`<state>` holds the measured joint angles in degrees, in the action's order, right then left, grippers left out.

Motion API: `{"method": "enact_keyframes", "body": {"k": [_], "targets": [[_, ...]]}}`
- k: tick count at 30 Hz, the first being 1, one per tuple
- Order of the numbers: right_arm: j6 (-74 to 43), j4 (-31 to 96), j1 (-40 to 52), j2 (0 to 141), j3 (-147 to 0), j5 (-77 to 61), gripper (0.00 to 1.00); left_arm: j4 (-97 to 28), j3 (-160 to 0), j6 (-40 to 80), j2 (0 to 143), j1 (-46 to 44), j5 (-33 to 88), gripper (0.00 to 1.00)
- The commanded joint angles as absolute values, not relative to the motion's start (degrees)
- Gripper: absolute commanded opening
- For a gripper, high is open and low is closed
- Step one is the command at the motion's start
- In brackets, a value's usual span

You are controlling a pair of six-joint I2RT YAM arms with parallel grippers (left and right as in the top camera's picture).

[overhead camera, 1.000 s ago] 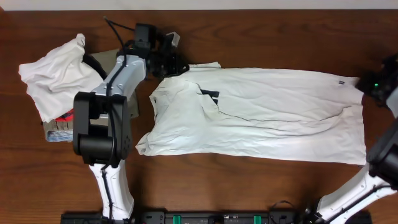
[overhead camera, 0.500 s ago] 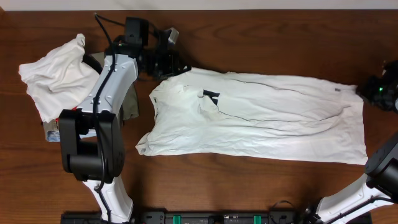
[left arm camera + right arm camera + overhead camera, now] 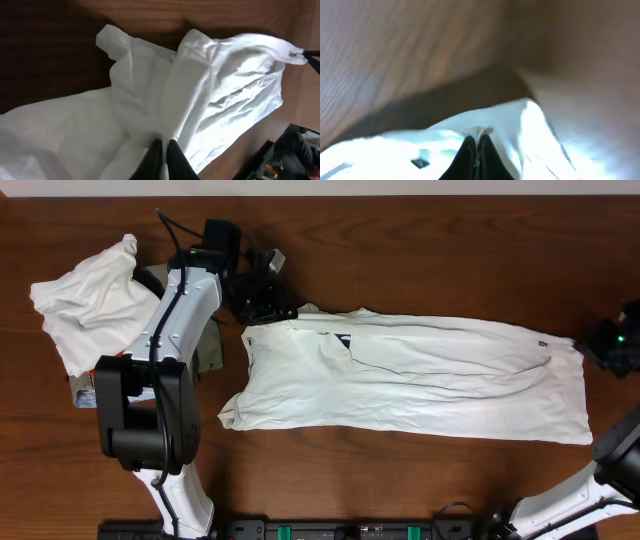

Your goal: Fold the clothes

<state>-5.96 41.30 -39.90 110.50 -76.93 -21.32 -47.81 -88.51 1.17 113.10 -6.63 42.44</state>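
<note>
A white T-shirt lies spread lengthwise across the middle of the table (image 3: 430, 240), running from just right of the left arm (image 3: 185, 310) to the right end. Cloth thin and wrinkly, resting flat on the wood over most of its length. Long crease runs down the middle. Small dark mark near the left end; tiny tag near the far right corner.

Left fingers (image 3: 266, 306) sit at the far left corner of the T-shirt. In the left wrist view the fingers (image 3: 153, 161) are pressed together with white cloth (image 3: 200, 90) pinched between them, cloth bunched and folded all around the tips.

Right fingers (image 3: 597, 346) sit at the far right corner. In the right wrist view, which is blurred, the fingers (image 3: 468, 150) are closed tight on the edge of the white cloth (image 3: 520, 125), brown wood beyond.

Far long edge of the T-shirt runs between the two grips; near long edge lies loose on the table.

Left end of the table: a crumpled white garment (image 3: 85, 300) heaped on top of a khaki garment (image 3: 208, 350) and a red-and-black one (image 3: 100, 372). This pile lies apart from the T-shirt, partly under the left arm.
</note>
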Motion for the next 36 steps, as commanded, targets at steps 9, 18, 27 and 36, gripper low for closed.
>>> {"method": "enact_keyframes", "body": {"k": [9,18,27,36], "targets": [[-8.12,44.21,-46.11,109.82,-76.77,-24.56,0.03,-55.48,-88.36,-0.40,112.40,-6.50,41.30,0.06],[-8.10,44.42,-46.11,109.82,-76.77,-24.69,0.06,-64.34,-88.36,-0.38,112.40,-6.48,41.30,0.07],[-8.01,50.00,-46.11,109.82,-76.77,-22.37,0.09,-68.73,-88.36,-0.40,112.40,-6.50,41.25,0.11],[-7.01,53.43,-46.11,109.82,-76.75,-13.87,0.10,-68.88,-88.36,-0.38,112.40,-6.50,36.77,0.17]]}}
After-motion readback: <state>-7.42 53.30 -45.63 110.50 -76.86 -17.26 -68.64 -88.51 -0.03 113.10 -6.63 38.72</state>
